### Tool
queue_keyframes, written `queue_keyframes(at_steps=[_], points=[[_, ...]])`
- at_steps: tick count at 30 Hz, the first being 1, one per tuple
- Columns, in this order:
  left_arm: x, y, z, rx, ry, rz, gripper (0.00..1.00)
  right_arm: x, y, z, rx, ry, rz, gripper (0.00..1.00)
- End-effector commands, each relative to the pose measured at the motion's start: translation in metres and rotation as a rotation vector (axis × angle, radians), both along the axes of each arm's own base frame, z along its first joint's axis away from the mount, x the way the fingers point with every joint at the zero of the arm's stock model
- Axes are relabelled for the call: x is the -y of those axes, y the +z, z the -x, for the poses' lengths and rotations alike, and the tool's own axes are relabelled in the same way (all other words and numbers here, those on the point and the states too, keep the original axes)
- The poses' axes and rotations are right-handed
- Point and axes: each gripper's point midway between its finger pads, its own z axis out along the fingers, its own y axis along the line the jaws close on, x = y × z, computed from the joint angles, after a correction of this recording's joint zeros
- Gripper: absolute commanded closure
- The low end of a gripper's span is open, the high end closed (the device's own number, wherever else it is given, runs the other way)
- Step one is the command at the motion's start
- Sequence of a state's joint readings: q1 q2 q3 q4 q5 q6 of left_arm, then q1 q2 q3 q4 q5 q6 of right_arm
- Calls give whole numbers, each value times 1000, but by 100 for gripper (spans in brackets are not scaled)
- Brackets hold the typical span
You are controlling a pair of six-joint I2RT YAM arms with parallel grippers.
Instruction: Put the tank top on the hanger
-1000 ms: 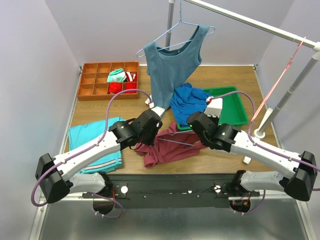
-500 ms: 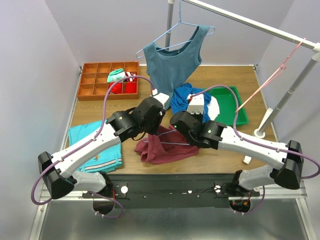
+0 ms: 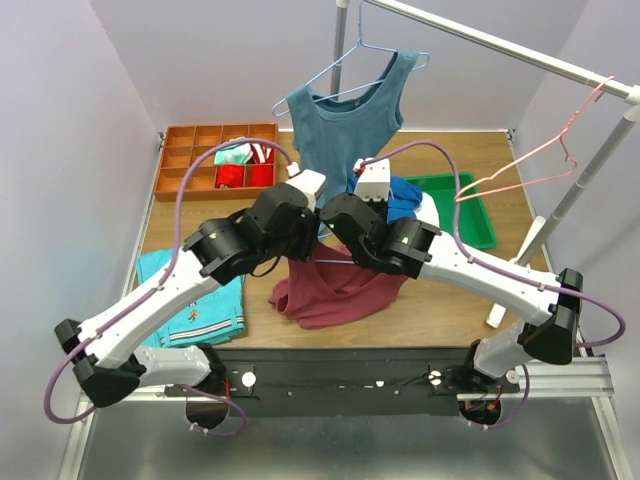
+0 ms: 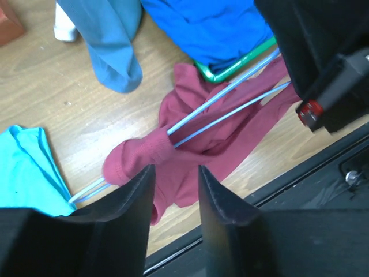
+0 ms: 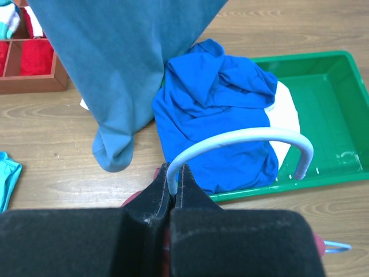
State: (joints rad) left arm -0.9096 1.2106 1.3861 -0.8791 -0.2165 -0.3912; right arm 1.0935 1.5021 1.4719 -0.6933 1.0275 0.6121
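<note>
The tank top [image 3: 335, 290] is plain maroon. The hanger [image 5: 242, 135] is light blue. At 12 o'clock of the tank top, the hanging top [image 3: 345, 130] is slate blue. At 1 o'clock, the garment [image 5: 219, 104] is bright blue and the tray [image 5: 328, 86] is green. At 9 o'clock, the folded cloth [image 3: 190, 290] is turquoise with a striped band. At 10 o'clock, the compartment box [image 3: 185, 165] is orange-brown. The wire hanger on the rail [image 3: 510, 164] is pink.

- Left arm [image 3: 150, 305] and right arm [image 3: 490, 280] — white shells on the long links, with bulky black housings at the joints.
- A thin purple cable [image 3: 430, 143] loops along each arm.
- A small white box [image 3: 372, 180] on each wrist.
- Left gripper [image 4: 174, 170] — matte black, wedge-shaped fingers [image 4: 130, 213] that taper to the tips.
- A round red spot [image 4: 307, 109] on one of the right arm's black housings.
</note>
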Motion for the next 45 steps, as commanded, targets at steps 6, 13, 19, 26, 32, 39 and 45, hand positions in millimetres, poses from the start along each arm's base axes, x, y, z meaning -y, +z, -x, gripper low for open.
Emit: queue_keyframes(at_steps=[6, 13, 19, 26, 32, 39, 45], points=[[-45, 96, 32, 170, 43, 267, 43, -12, 55, -5, 68, 53, 0, 99], [-82, 183, 55, 439, -19, 418, 38, -38, 130, -9, 123, 197, -27, 99], [-96, 228, 64, 576, -43, 474, 37, -42, 201, -4, 197, 317, 1, 99], [-101, 251, 67, 646, -61, 496, 36, -18, 265, 15, 338, 363, -88, 99], [-92, 235, 68, 632, -131, 415, 36, -21, 219, 24, 232, 422, -57, 99], [-52, 172, 69, 481, -330, 259, 36, -41, 172, 28, 130, 483, -51, 99], [-27, 133, 73, 397, -465, 206, 36, -55, 151, 29, 91, 523, -45, 99]])
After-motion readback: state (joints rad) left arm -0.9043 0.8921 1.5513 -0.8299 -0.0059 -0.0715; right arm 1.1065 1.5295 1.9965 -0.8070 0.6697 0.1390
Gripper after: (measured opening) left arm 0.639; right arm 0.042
